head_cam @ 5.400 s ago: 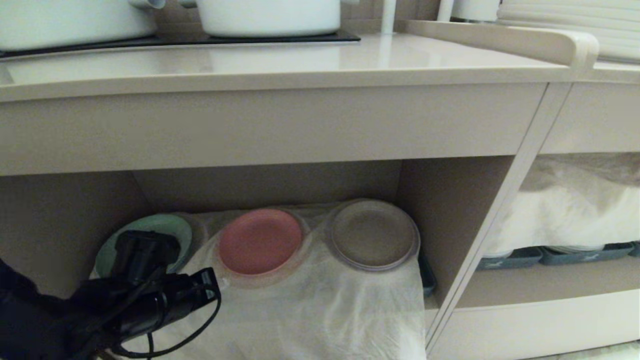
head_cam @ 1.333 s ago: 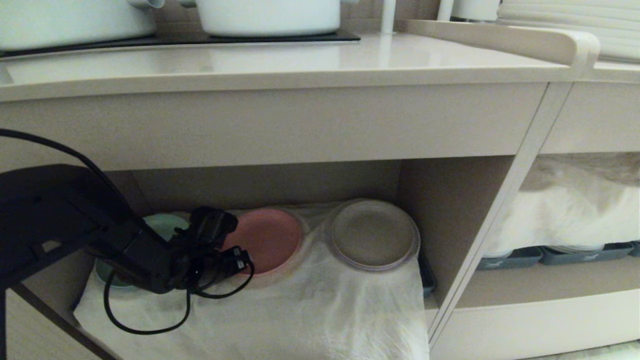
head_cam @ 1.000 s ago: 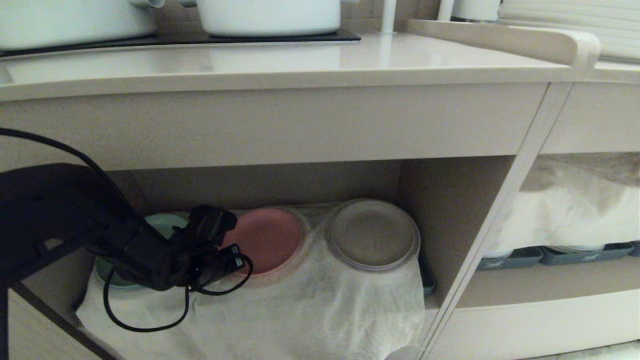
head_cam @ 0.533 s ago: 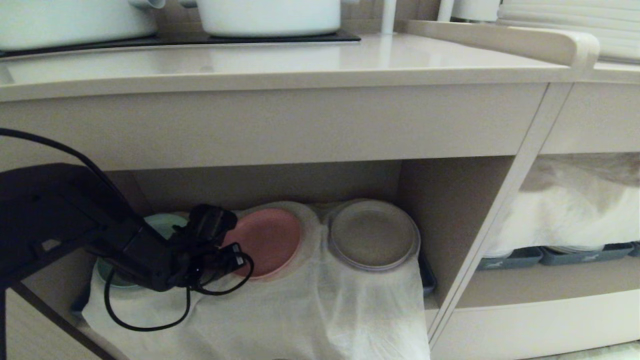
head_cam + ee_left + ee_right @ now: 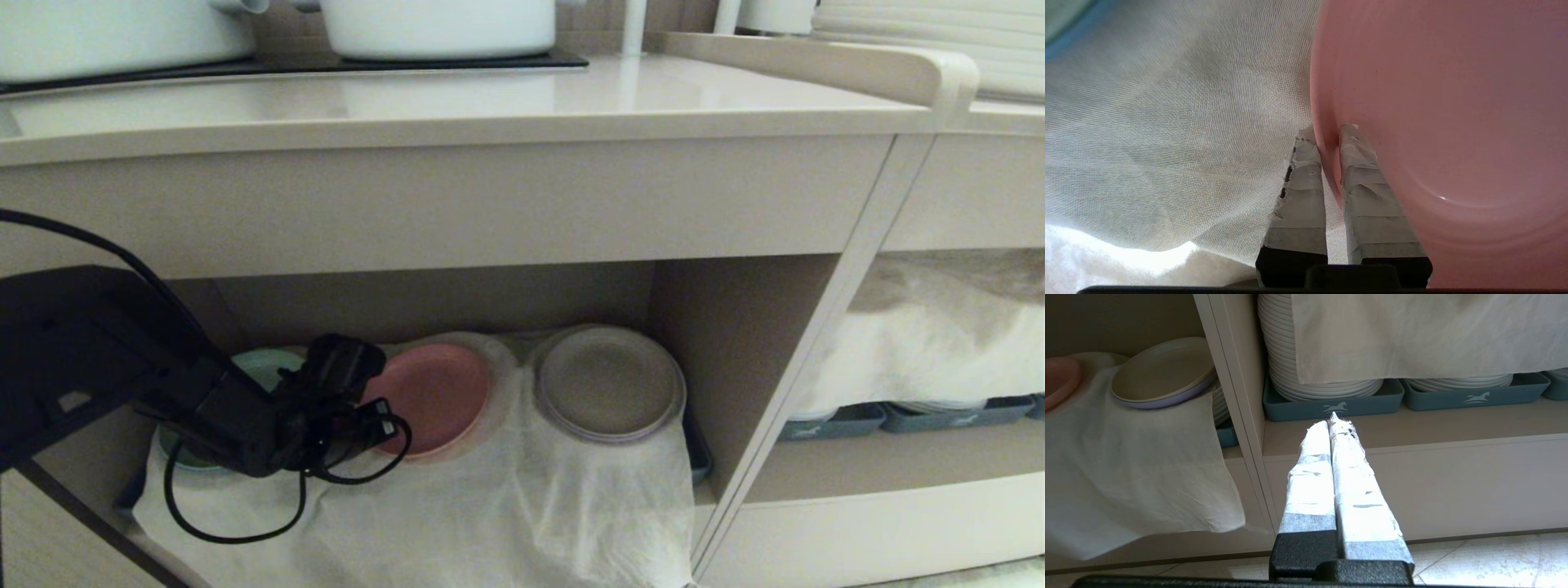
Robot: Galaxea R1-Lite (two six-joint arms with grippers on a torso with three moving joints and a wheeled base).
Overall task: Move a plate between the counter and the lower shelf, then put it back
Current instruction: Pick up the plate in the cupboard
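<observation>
A: Left gripper (image 5: pixel 1327 134) pinched shut on the plate (image 5: pixel 1445 122) rim, plate on the lower shelf (image 5: pixel 735 327) cloth (image 5: pixel 1167 122).

B: Looks light and stiff (probably slick), rim's the spot.

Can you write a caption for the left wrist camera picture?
Left claw shut on the rim of the pink plate, over white cloth.
</observation>
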